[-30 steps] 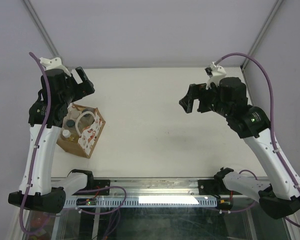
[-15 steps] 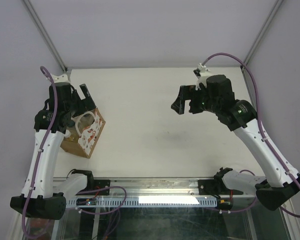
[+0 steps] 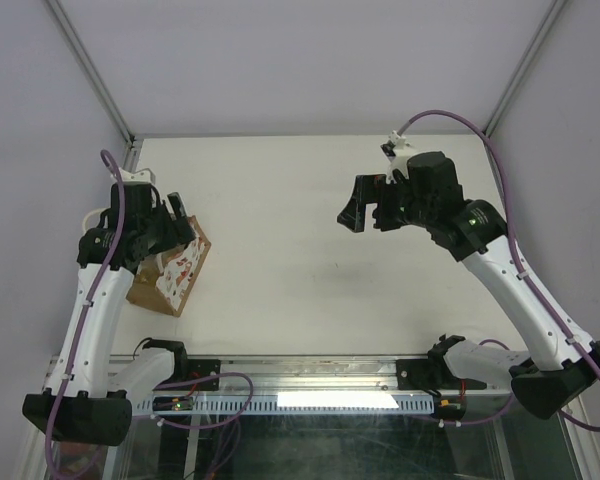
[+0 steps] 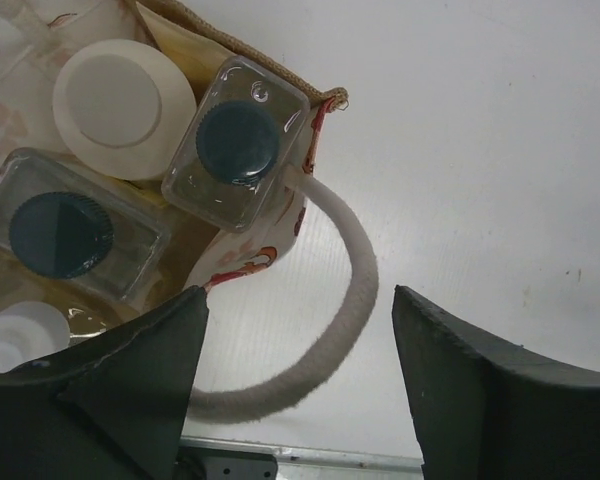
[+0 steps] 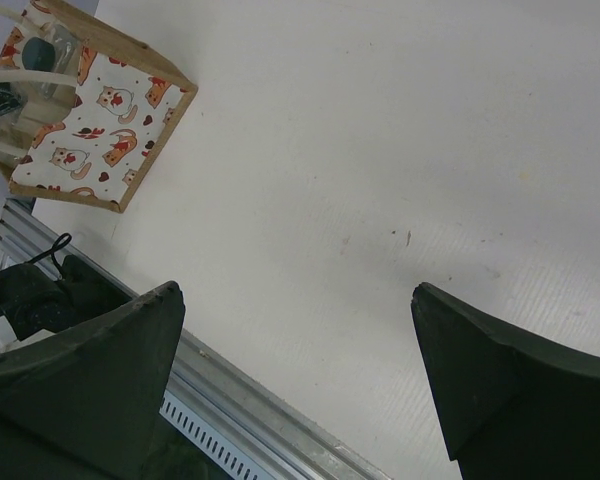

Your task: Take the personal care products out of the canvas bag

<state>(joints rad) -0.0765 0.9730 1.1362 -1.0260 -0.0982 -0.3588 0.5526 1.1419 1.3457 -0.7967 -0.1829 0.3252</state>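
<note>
Brown canvas bag (image 3: 170,275) stands open-topped on the desk (image 4: 480,150), and as far as these views show, nothing lies outside it. I judge this to be the first step, the reach for a product.

Inside the bag, a cream-white round bottle (image 4: 125,95) stands against a clear square bottle (image 4: 238,140) with a black cap, which fills the bag's corner. A second square bottle (image 4: 65,235) sits deeper in the bag, with a small white cap (image 4: 15,335) beside it; I cannot tell what that cap belongs to.

The left claw (image 4: 295,310) hovers just off the bag's corner with its jaws apart and nothing between them. The gap lies over the white loop handle (image 4: 355,290), which droops outside the bag's corner, not over any bottle. The right claw (image 5: 298,300) hangs well apart from the bag, spread wide and empty.

The next move likely calls for shifting the left claw inward over the bag until its jaws straddle the corner square bottle. It must keep clear of the handle, then descend, close and lift straight up so the neighbours are not dragged.
</note>
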